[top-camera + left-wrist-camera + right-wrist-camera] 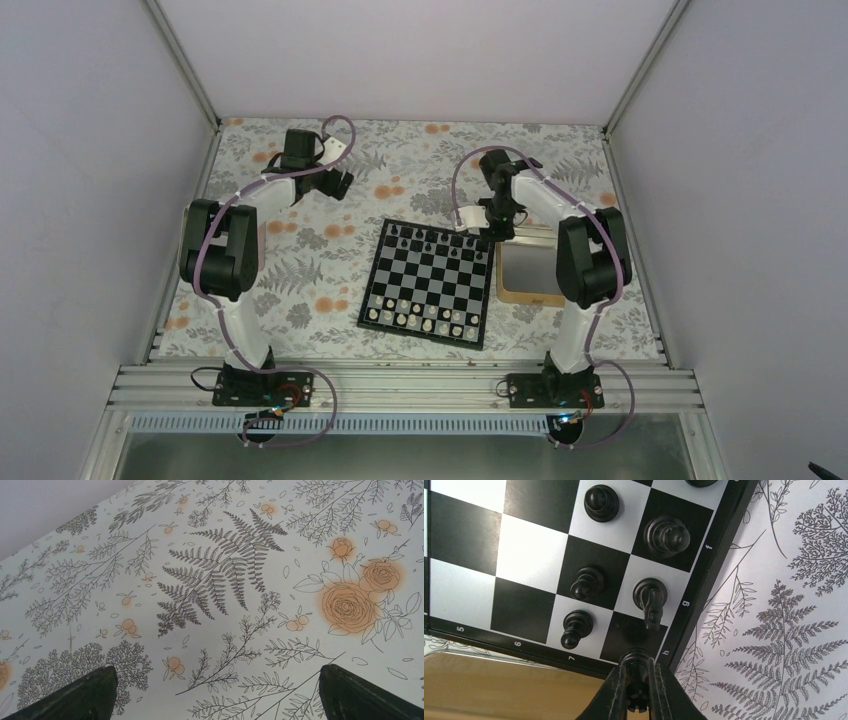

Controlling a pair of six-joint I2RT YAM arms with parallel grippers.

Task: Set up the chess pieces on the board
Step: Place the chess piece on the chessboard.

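The chequered board lies mid-table. Tiny black chess pieces stand on its far rows. My right gripper hangs over the board's far right corner. In the right wrist view it is shut on a black rook, held just above the empty dark corner square by the "h" mark. A black knight, a bishop and pawns stand beside that square. My left gripper is open and empty over the flowered cloth far left of the board, and its fingers are wide apart.
Small white chessmen fill the board's near rows. A tan wooden-rimmed tray lies against the board's right side and shows in the right wrist view. Grey walls close the table on three sides.
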